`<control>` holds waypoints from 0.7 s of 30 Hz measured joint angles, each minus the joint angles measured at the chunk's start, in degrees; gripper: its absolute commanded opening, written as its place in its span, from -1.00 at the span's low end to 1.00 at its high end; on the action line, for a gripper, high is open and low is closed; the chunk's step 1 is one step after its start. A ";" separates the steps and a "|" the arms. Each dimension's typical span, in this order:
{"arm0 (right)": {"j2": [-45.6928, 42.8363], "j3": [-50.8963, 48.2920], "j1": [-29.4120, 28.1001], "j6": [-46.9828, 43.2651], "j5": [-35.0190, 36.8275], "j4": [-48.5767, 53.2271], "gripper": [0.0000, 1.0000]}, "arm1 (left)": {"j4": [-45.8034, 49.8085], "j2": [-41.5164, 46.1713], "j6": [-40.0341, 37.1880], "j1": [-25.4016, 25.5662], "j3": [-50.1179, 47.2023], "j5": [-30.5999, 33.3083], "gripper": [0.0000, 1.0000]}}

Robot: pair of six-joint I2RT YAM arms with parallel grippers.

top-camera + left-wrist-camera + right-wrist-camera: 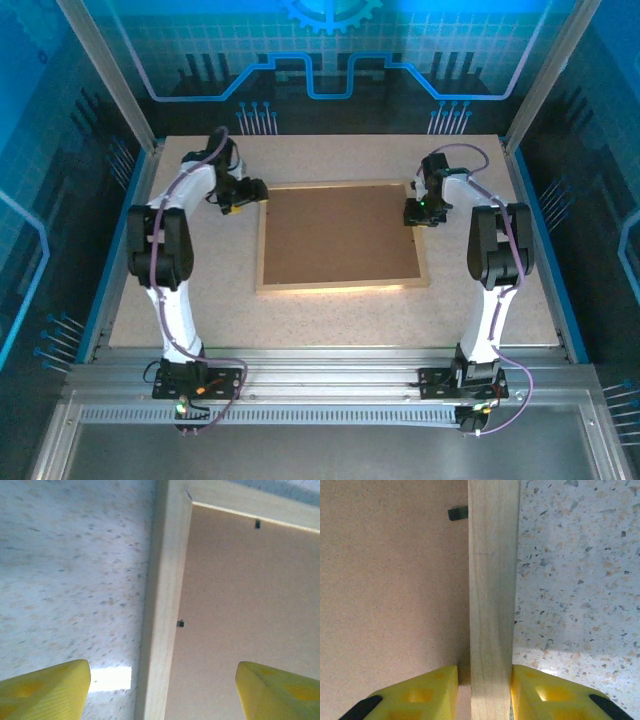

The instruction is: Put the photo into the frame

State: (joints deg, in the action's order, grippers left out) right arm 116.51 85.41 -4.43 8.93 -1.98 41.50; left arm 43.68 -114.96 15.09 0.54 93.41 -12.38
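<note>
Here we see the frame flat on the table, brown backing board up. The right gripper pinches its right rail; the left gripper straddles its left rail, fingers spread.

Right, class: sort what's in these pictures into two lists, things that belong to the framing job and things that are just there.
Job: frame, back up; backing board in it; right gripper, pinching the frame's right rail; left gripper, open over its left rail.
Just there: table; blue walls.
</note>
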 measured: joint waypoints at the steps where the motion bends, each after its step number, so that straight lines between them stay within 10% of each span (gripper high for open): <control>1: 0.00 0.00 0.00 0.00 0.00 0.00 -0.34 | -0.57 1.79 0.24 -0.90 -1.44 -0.44 0.58; 21: 0.00 0.00 0.11 0.00 -0.17 0.00 -0.34 | -8.20 24.63 7.15 0.13 -35.43 -1.11 0.59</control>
State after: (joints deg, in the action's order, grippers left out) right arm 116.51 85.41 -4.32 8.93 -2.15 41.50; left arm 35.48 -90.32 22.24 0.67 57.98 -13.50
